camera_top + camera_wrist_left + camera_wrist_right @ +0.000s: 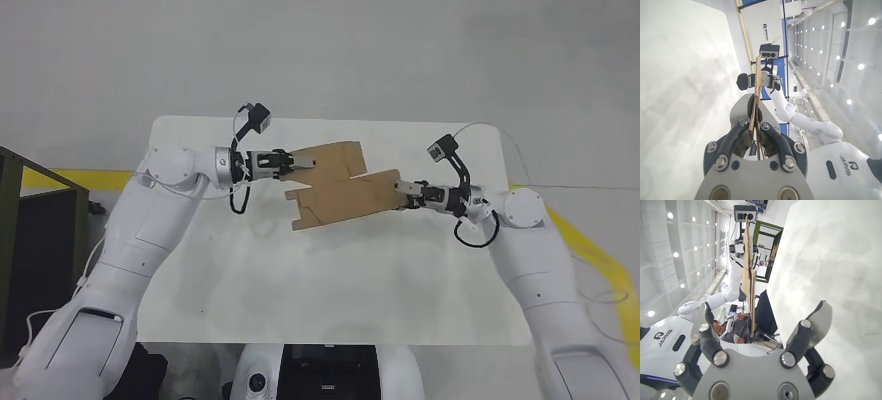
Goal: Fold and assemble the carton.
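**Left pincer**: clenched on one end of the flattened cardboard carton. In the left wrist view its dark pads press against both faces of the sheet.

**Right pincer**: released, with its fingers spread wide on either side of the carton's opposite end. In the right wrist view the cardboard runs edge-on between them and touches neither.

**Carton:** brown and flat, made of two offset panels. It spans the gap between the two pincers and is lifted clear of the white bench, roughly parallel to its surface, over the half farther from the robot.
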Robot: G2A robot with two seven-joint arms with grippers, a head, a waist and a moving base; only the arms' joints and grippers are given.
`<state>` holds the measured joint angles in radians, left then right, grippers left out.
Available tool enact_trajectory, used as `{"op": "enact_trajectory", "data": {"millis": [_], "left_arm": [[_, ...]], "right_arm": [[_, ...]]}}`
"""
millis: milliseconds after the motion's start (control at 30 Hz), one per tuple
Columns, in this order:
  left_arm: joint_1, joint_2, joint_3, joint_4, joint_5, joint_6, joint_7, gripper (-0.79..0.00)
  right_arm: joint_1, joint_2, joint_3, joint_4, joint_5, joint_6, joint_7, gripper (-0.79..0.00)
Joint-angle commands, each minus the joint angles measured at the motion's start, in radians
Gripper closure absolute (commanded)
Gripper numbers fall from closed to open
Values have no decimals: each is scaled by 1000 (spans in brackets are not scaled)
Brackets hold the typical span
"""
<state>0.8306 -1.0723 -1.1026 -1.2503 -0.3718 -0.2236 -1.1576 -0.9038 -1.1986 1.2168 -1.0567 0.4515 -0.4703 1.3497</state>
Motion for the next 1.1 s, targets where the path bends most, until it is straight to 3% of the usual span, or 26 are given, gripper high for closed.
{"op": "enact_trajectory", "data": {"millis": [0, 300, 800, 833, 900, 1067], "left_arm": [[1, -1, 5, -3, 0, 0, -4, 0], [-2, -3, 17, -15, 29, -5, 15, 0], [-4, -4, 19, -34, 29, 1, 19, 0], [-4, -4, 18, -34, 29, 1, 18, 0], [-3, -4, 16, -32, 28, 3, 14, 0], [-1, -3, 14, -28, 31, 3, 13, 0]], "right_arm": [[5, 1, -15, -2, 8, -2, -2, -785], [8, 11, -72, -33, 88, 4, 4, -785], [16, 40, -123, -52, 94, -14, -14, -785], [17, 41, -126, -50, 95, -17, -17, -683], [18, 44, -131, -49, 95, -23, -23, -360], [22, 52, -147, -53, 99, -31, -31, -209]]}}
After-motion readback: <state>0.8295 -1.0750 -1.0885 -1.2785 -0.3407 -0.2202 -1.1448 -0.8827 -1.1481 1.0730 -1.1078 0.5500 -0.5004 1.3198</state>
